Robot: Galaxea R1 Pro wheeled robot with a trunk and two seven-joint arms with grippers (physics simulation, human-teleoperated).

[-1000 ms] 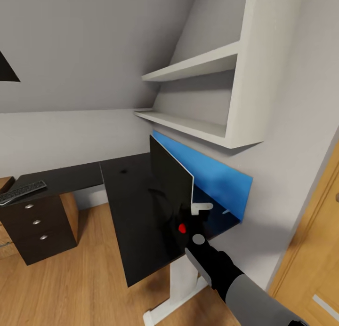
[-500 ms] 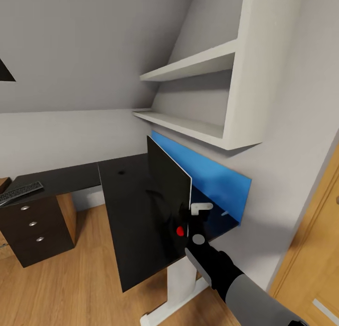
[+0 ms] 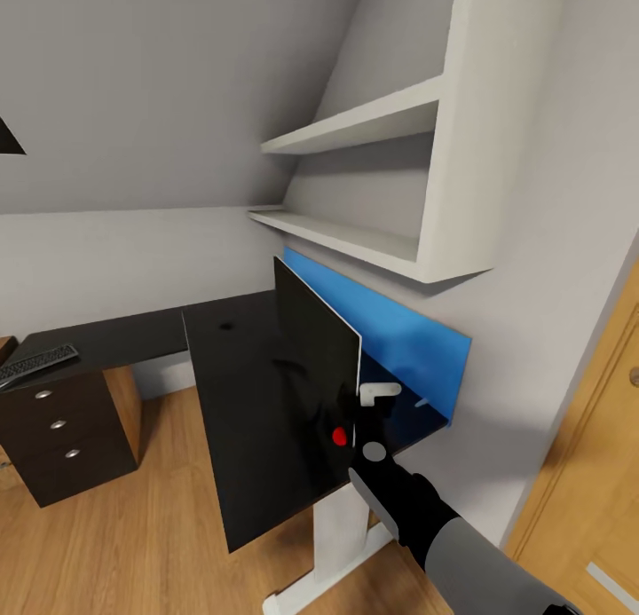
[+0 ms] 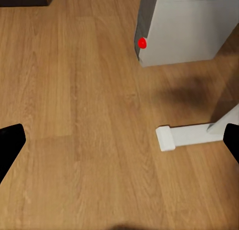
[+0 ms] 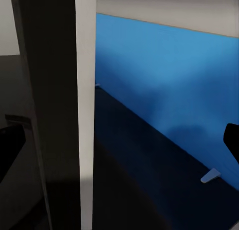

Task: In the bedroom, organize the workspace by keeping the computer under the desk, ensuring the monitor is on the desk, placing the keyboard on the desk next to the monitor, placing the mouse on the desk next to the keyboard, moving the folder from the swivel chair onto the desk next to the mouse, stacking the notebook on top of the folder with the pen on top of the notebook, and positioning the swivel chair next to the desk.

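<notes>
Monitor (image 3: 315, 349) upright on the desk (image 3: 240, 420), edge-on to the head camera, just in front of the blue back panel (image 3: 408, 340), near the desk's right end. Right hand (image 3: 359, 411) at the monitor's lower near corner by the red dot; right wrist view has the white panel edge (image 5: 85, 115) running between the two fingers, fingertips spread at the frame edges, so looks wide and straddling the edge — contact or squeeze: cannot tell. Judgement: thin, stiff, tall on a slim stand, so top-heavy and easy to tip; glossy faces likely slippery; better to pinch low on the edge near the stand and slide, not lift from a corner. Left hand (image 4: 119, 145) fingers wide apart, holding nothing, hanging over the wooden floor (image 4: 74, 115) near a white desk foot (image 4: 184, 135) and a grey box with a red dot (image 4: 184, 31). Keyboard (image 3: 35, 364) at the far left end of the desk above the black drawer pedestal (image 3: 62, 429), well apart from the monitor. Desktop black, smooth, bare around the monitor. White wall shelves (image 3: 364, 127) above, sloped ceiling, wooden door (image 3: 595, 473) to the right.
</notes>
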